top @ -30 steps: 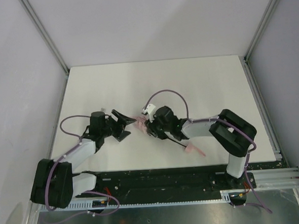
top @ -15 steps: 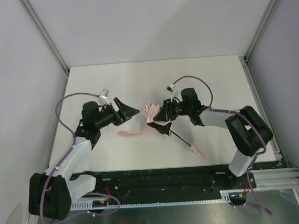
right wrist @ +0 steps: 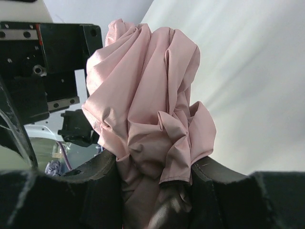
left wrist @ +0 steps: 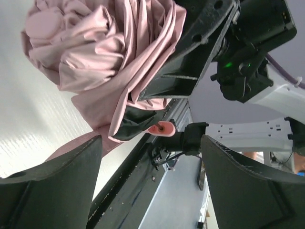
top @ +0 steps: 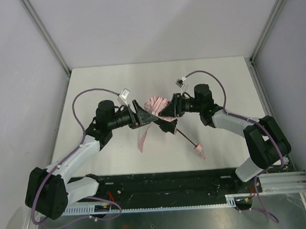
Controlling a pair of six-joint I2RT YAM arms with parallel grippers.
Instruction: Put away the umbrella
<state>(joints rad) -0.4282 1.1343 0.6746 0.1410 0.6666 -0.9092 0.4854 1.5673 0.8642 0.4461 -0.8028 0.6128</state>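
Within the last second the right gripper (top: pixel 167 112) — clamped on the bunched canopy of the umbrella (top: pixel 155 103) — has swung it toward mid-table (top: pixel 219 87). The left gripper (top: pixel 144 116), jaws apart, has closed in beside the fabric — probably ready to gather folds.

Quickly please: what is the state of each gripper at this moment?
Left gripper: open, holding nothing.
Right gripper: closed on the umbrella fabric.

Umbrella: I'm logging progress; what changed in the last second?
The right gripper, shut on the umbrella, carried its bunched end toward the table's far side. The open left gripper followed, closing in on it. The handle stayed near the front edge.
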